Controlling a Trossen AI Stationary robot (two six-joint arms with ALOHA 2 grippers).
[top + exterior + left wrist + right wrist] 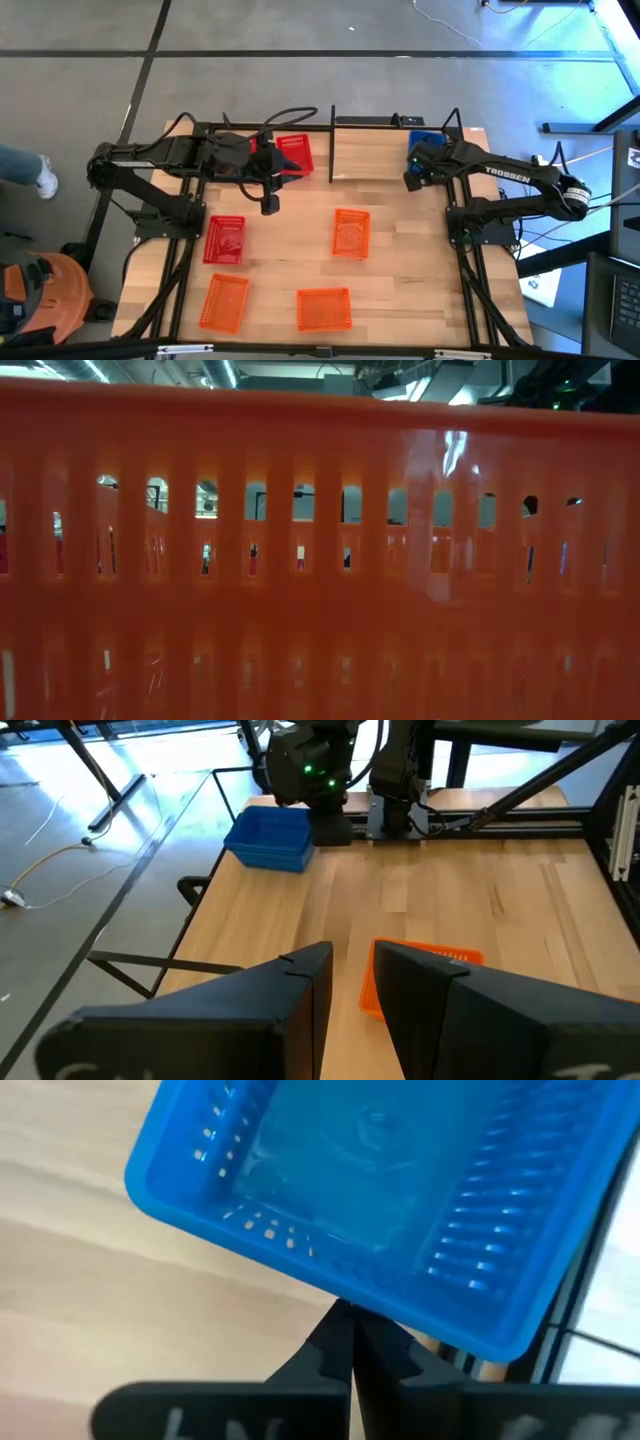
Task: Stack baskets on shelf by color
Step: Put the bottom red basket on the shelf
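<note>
Overhead: right gripper [350, 1342], fingers pressed together, empty, at the near rim of the blue basket [424, 141] on the shelf's [370, 150] far right. Left gripper [270, 203], fingers slightly parted and empty, hangs near the right-hand red basket left of the shelf's divider. One red [224, 240] and three orange baskets [350, 231] [224, 301] [323, 308] lie on the table [420, 260].
</note>
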